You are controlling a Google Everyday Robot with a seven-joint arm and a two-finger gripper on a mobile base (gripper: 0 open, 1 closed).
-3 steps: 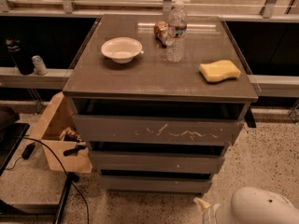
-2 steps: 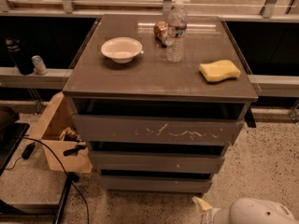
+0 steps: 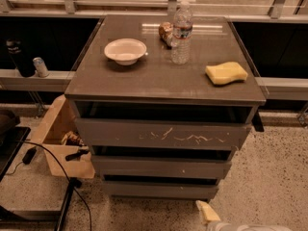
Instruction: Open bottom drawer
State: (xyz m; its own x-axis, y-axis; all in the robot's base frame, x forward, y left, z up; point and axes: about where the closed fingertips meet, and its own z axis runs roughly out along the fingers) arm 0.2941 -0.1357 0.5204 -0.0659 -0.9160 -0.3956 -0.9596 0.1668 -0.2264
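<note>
The bottom drawer (image 3: 159,189) is the lowest, slimmest grey front of the cabinet, plain and set flush. Above it are the middle front (image 3: 161,168) with a small white speck and the taller top front (image 3: 161,134) with white scratches. My gripper (image 3: 208,211) shows as a yellowish tip low in the view, just below the bottom drawer's right end, above the floor. It is apart from the drawer. A sliver of my white arm (image 3: 250,227) lies along the bottom edge.
On the cabinet top (image 3: 144,81) are a white bowl (image 3: 125,50), a water bottle (image 3: 181,32), a snack packet (image 3: 166,32) and a yellow sponge (image 3: 226,72). An open cardboard box (image 3: 60,138) and a black cable (image 3: 53,160) lie left of the cabinet.
The white body of my arm has sunk towards the bottom edge and shows much less. The yellowish gripper tip stays near the same place. The drawers have not moved.
</note>
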